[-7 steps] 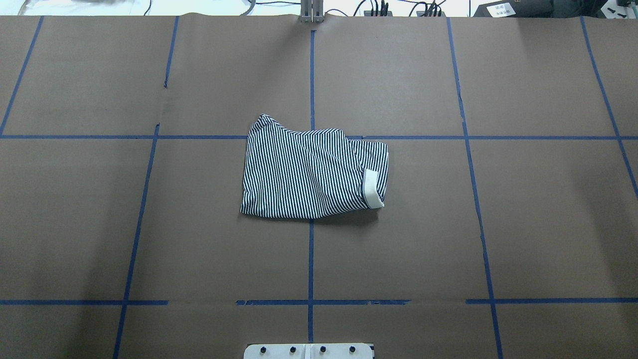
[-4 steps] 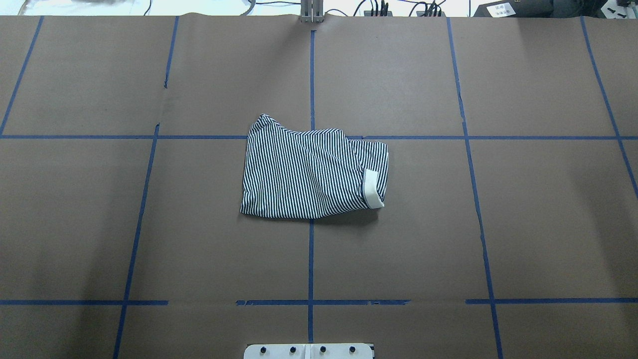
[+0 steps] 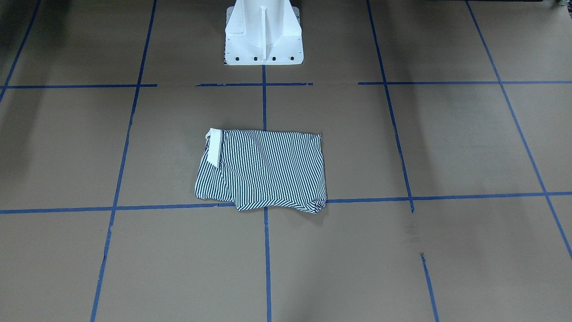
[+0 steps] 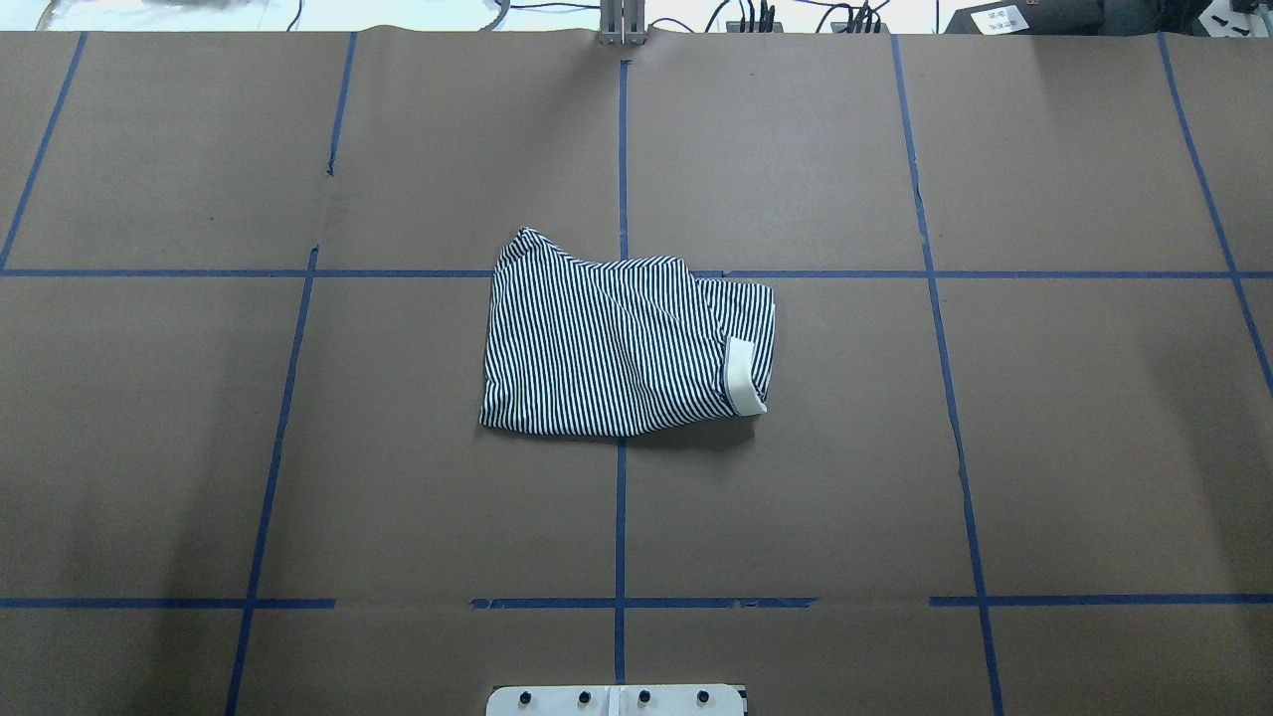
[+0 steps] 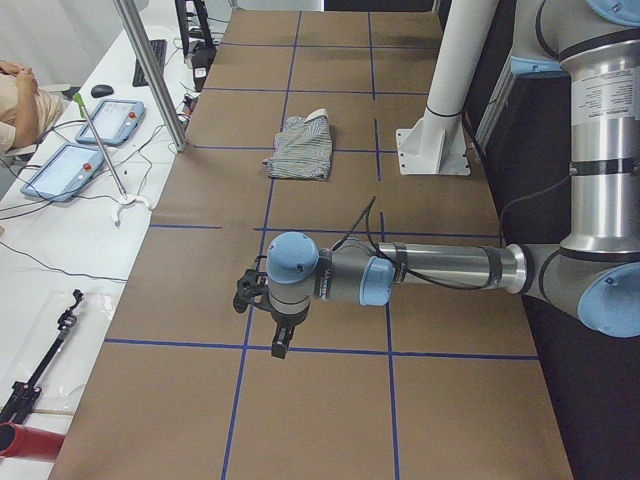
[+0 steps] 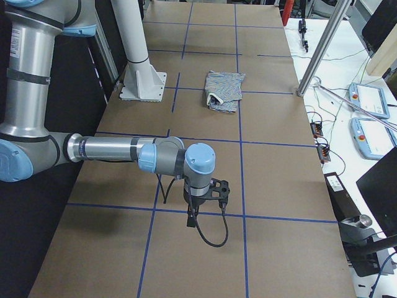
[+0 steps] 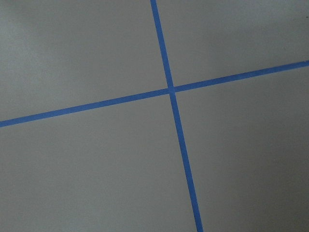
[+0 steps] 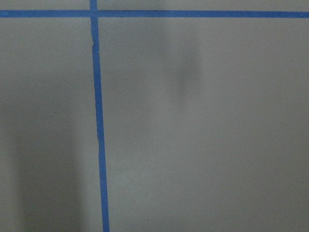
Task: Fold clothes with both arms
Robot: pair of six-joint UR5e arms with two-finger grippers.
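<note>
The clothes are one striped navy-and-white polo shirt [image 4: 607, 348], folded into a compact rectangle at the table's middle, also seen from the front [image 3: 263, 172] and from both ends [image 5: 300, 150] [image 6: 224, 89]. Its cream collar [image 4: 744, 378] pokes out at the robot's right side. Both arms are far from it. The left gripper [image 5: 250, 291] hangs over the table's left end and the right gripper [image 6: 218, 189] over the right end. They show only in the side views, so I cannot tell whether they are open or shut. Both wrist views show just brown paper and tape lines.
The table is covered in brown paper [image 4: 895, 477] with a blue tape grid [image 4: 621, 517]. The white pedestal base [image 3: 263, 31] stands at the robot's edge. Tablets [image 5: 75, 165], cables and a seated person [image 5: 15, 95] are beyond the far edge.
</note>
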